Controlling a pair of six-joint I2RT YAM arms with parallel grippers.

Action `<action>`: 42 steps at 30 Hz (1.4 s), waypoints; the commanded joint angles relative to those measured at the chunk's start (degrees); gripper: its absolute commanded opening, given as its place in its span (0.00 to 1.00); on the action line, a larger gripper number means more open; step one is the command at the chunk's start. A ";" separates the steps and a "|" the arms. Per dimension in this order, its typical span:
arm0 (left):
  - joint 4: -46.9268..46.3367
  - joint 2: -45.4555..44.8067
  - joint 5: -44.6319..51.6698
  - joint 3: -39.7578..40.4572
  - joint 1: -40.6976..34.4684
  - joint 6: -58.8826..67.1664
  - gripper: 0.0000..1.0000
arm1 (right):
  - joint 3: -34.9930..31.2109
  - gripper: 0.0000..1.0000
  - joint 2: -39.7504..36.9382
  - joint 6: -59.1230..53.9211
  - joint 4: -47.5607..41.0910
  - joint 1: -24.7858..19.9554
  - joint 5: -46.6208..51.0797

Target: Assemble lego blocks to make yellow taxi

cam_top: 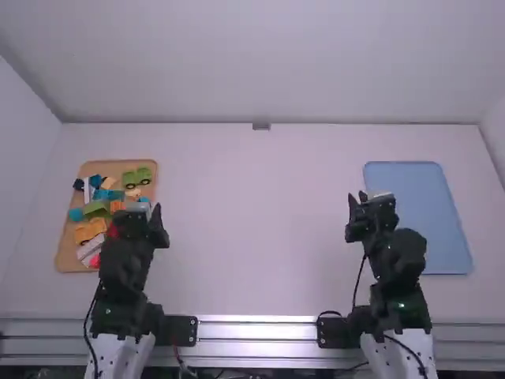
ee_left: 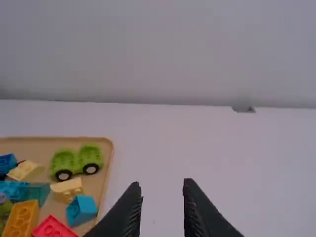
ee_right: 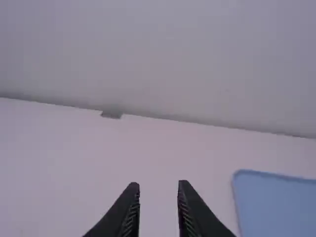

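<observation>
Left gripper (cam_top: 151,210) and right gripper (cam_top: 357,199) each have their two fingers spread apart. Colorful toy blocks (cam_top: 91,230) lie jumbled in a tan tray (cam_top: 69,257) at the white table's (cam_top: 252,221) left, with a green wheeled piece (cam_top: 137,177) near its far right corner.

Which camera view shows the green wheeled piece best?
The left wrist view: the green wheeled piece appears larger there, two dark wheels distinct. The high view shows it smaller, in the tan tray.

A pale plain wall (cam_top: 260,63) rises behind the white table (cam_top: 252,221).
</observation>
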 commanded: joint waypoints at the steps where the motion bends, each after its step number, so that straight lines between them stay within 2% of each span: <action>1: -0.81 3.66 -2.47 4.43 0.59 -0.91 0.27 | 8.45 0.27 6.67 -1.07 -0.84 1.24 -2.47; 10: -5.34 17.21 -10.64 16.27 0.82 -2.53 0.44 | 33.49 0.44 29.62 -9.87 -10.87 6.58 -2.26; 12: -6.64 20.93 -11.70 19.44 0.91 -3.02 0.49 | 40.72 0.49 35.88 -12.41 -14.40 8.12 -4.08; 19: -12.30 30.61 -15.62 28.44 1.20 -8.60 0.62 | 57.31 0.62 52.17 -17.31 -21.31 11.18 -11.10; 21: -14.88 34.60 -17.12 32.27 1.31 -11.77 0.68 | 64.25 0.67 59.03 -19.27 -23.44 12.28 -14.18; 23: -16.13 36.03 -17.73 33.74 1.38 -13.27 0.70 | 67.01 0.69 61.66 -19.99 -24.30 12.83 -15.04; 26: -21.12 40.16 -19.20 38.27 3.33 -20.21 0.76 | 75.52 0.76 69.77 -22.28 -27.35 14.60 -17.69; 27: -21.44 40.51 -19.30 38.62 3.48 -20.61 0.76 | 76.17 0.76 70.40 -22.48 -27.69 14.70 -17.95; 29: -24.97 43.19 -18.33 41.25 6.48 -24.10 0.80 | 81.10 0.80 75.12 -24.10 -30.79 15.72 -21.39; 31: -27.88 46.08 -13.28 43.99 10.77 -24.25 0.84 | 86.20 0.84 80.06 -29.58 -35.59 17.51 -26.75; 32: -28.12 46.35 -12.36 44.25 11.40 -24.01 0.84 | 86.69 0.84 80.52 -30.77 -36.41 17.67 -27.41; 34: -30.57 49.04 -5.99 46.82 16.52 -22.23 0.88 | 91.53 0.88 85.15 -42.17 -43.98 19.51 -32.48; 37: -33.17 51.59 -3.57 49.25 21.76 -23.46 0.91 | 96.09 0.91 89.40 -51.74 -52.10 21.25 -35.12; 42: -36.17 55.05 -2.40 52.57 28.33 -24.51 0.96 | 102.35 0.96 94.95 -54.77 -57.51 24.12 -36.42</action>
